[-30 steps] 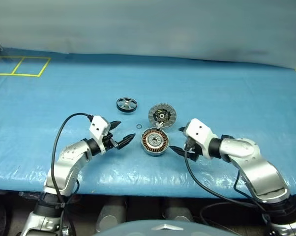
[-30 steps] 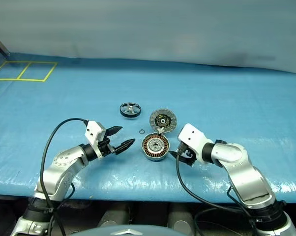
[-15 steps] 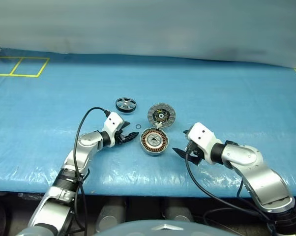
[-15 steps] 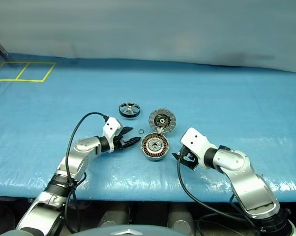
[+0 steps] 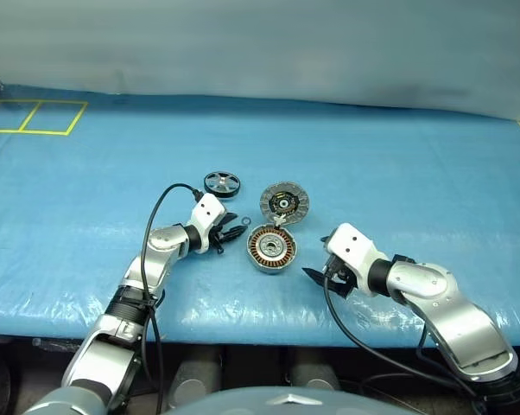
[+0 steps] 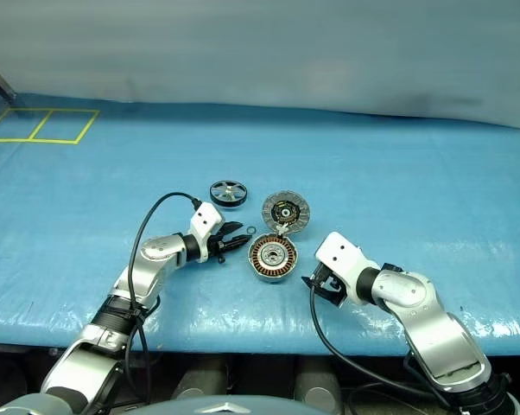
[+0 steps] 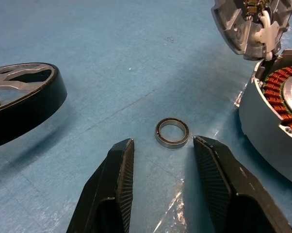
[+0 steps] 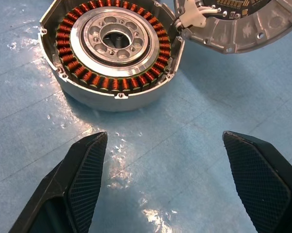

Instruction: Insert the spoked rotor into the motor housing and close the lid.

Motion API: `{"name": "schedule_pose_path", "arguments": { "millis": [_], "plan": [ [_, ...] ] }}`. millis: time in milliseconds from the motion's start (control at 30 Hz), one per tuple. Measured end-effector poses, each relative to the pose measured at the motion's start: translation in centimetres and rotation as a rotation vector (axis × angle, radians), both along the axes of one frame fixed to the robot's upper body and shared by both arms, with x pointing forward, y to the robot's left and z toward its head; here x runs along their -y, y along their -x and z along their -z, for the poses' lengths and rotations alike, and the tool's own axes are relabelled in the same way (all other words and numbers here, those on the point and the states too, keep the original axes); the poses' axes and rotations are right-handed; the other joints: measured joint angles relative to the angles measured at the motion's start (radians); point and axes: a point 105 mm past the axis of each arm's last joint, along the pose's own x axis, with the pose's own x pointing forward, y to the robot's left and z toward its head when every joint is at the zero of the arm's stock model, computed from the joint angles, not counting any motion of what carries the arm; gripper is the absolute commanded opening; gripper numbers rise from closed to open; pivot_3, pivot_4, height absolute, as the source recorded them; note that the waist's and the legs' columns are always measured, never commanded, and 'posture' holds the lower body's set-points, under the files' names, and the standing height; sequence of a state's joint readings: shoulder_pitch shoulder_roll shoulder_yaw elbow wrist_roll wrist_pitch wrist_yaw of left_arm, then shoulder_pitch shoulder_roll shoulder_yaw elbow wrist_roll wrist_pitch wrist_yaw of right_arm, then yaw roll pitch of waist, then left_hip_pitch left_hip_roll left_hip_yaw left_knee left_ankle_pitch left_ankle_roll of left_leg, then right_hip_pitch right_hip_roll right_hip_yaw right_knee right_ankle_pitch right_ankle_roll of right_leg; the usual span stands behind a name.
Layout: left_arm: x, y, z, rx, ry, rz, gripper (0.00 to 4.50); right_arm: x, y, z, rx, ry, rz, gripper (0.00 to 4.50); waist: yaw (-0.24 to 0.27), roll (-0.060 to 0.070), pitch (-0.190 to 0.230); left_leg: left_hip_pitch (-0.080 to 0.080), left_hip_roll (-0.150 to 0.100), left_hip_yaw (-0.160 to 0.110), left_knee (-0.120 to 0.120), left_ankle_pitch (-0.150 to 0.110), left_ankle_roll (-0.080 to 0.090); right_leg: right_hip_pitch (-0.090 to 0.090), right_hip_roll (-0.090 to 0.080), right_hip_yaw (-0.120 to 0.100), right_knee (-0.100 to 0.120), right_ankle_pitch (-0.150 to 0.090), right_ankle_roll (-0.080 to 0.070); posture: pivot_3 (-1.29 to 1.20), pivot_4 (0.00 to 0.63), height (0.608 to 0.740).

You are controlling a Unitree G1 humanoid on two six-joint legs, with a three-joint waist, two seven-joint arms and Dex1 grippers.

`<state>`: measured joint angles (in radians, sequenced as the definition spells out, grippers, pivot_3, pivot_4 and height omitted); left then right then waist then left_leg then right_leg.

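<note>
Rotor insertion not begun — left gripper (image 7: pixel 163 167), part-open and empty, straddles small thin black ring (image 7: pixel 172 133); black spoked rotor (image 5: pixel 222 183) needs fetching.

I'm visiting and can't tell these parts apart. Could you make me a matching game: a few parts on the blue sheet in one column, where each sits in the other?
Things:
1. black spoked rotor wheel
2. light-grey metal motor housing with copper windings
3. flat grey round lid
4. tiny thin ring

Places:
A. propped tilted at the housing's far edge
B. just ahead of the left gripper, between its open fingers
C. ahead of the right gripper
D. farthest left, lying alone

Pairs: 1-D, 2-C, 3-A, 4-B
</note>
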<state>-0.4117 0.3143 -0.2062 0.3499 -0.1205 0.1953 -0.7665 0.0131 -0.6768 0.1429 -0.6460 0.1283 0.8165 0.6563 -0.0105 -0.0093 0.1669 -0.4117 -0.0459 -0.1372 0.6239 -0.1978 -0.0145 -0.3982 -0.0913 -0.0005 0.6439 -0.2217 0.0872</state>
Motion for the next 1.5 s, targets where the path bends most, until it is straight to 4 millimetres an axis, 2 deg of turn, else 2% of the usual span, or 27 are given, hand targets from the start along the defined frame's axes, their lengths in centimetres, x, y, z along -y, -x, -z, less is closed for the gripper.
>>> {"name": "schedule_pose_path", "arguments": {
  "millis": [100, 500, 567, 667, 700, 1033, 1200, 1267, 1333, 1400, 1500],
  "plan": [
    [0.3, 0.1, 0.1, -0.003, 0.007, 0.013, 2.09, -0.6, 0.2, -0.4, 0.000, -0.053, -0.014, 4.01, 0.000, 0.000, 0.000, 0.000, 0.000, 0.000, 0.001, 0.000, 0.000, 0.000, 0.000, 0.000, 0.000, 0.000, 0.000, 0.00, 0.150, 0.740],
    [1.1, -1.1, 0.2, 0.012, -0.024, 0.033, 2.09, -1.2, 0.3, -0.7, 0.016, -0.078, -0.037, 4.01, 0.000, 0.000, 0.000, 0.000, -0.001, -0.001, 0.003, 0.000, 0.001, 0.002, 0.000, 0.000, 0.000, 0.001, 0.001, 0.00, 0.150, 0.740],
    [1.3, -1.3, 0.3, 0.015, -0.033, 0.037, 1.73, -1.2, 0.3, -0.7, 0.021, -0.080, -0.039, 4.01, 0.001, 0.000, 0.000, 0.000, -0.001, -0.001, 0.003, 0.000, 0.001, 0.002, 0.000, 0.000, 0.000, 0.001, 0.001, 0.00, 0.150, 0.740],
    [1.3, -1.5, 0.3, 0.013, -0.046, 0.038, 0.82, -1.3, 0.2, -0.8, 0.024, -0.084, -0.036, 4.01, 0.001, 0.000, 0.000, 0.000, -0.001, -0.001, 0.003, 0.000, 0.001, 0.002, 0.000, 0.000, 0.000, 0.001, 0.001, 0.00, 0.150, 0.740],
    [1.3, -1.5, 0.4, 0.013, -0.049, 0.039, 0.64, -1.3, 0.2, -0.8, 0.025, -0.085, -0.036, 4.01, 0.000, 0.000, 0.000, 0.000, -0.001, -0.001, 0.003, 0.000, 0.001, 0.002, 0.000, 0.000, 0.000, 0.001, 0.002, 0.00, 0.150, 0.740],
    [1.2, -1.1, 0.5, 0.015, -0.050, 0.049, 0.64, -1.7, 0.1, -1.3, 0.044, -0.106, -0.044, 4.01, 0.000, 0.000, 0.000, 0.001, -0.001, -0.001, 0.003, 0.000, 0.001, 0.003, 0.000, 0.000, 0.000, 0.001, 0.002, 0.00, 0.150, 0.740],
    [0.6, 0.2, 0.2, 0.009, -0.012, 0.051, 0.64, -2.3, -0.4, -1.8, 0.056, -0.305, -0.014, 4.01, -0.003, 0.000, -0.001, 0.000, 0.000, -0.002, 0.001, 0.000, 0.001, 0.002, 0.000, 0.000, 0.000, 0.001, 0.001, 0.00, 0.150, 0.740],
    [-0.2, 1.1, 0.2, -0.004, -0.006, 0.059, 0.64, -1.6, -0.2, -1.3, 0.051, -0.321, -0.004, 4.01, -0.003, 0.000, -0.001, 0.000, 0.000, -0.001, 0.001, 0.000, 0.001, 0.002, 0.000, 0.000, 0.000, 0.001, 0.001, 0.00, 0.150, 0.740],
    [-1.5, 2.0, 0.1, -0.025, 0.009, 0.052, 0.64, -0.5, 0.3, 0.2, 0.003, -0.326, 0.023, 4.01, -0.003, 0.001, 0.000, 0.000, 0.000, -0.001, 0.001, 0.000, 0.001, 0.001, 0.000, 0.000, 0.000, 0.000, 0.000, 0.00, 0.150, 0.740],
    [-1.8, 2.4, -0.6, -0.029, 0.028, 0.064, 0.64, -0.2, 0.5, 1.0, -0.029, -0.343, 0.026, 4.01, -0.002, 0.001, 0.000, 0.000, 0.000, -0.001, 0.002, 0.000, 0.001, 0.001, 0.000, 0.000, 0.001, 0.000, 0.000, 0.00, 0.150, 0.740],
    [-1.1, 2.9, -2.9, 0.015, 0.075, 0.127, 0.64, -0.3, 0.7, 1.0, -0.030, -0.366, -0.001, 4.01, -0.001, 0.001, 0.000, 0.001, 0.001, -0.001, 0.003, 0.000, 0.001, 0.002, 0.000, 0.000, 0.001, -0.002, -0.005, 0.00, 0.150, 0.740]
  ]
}}
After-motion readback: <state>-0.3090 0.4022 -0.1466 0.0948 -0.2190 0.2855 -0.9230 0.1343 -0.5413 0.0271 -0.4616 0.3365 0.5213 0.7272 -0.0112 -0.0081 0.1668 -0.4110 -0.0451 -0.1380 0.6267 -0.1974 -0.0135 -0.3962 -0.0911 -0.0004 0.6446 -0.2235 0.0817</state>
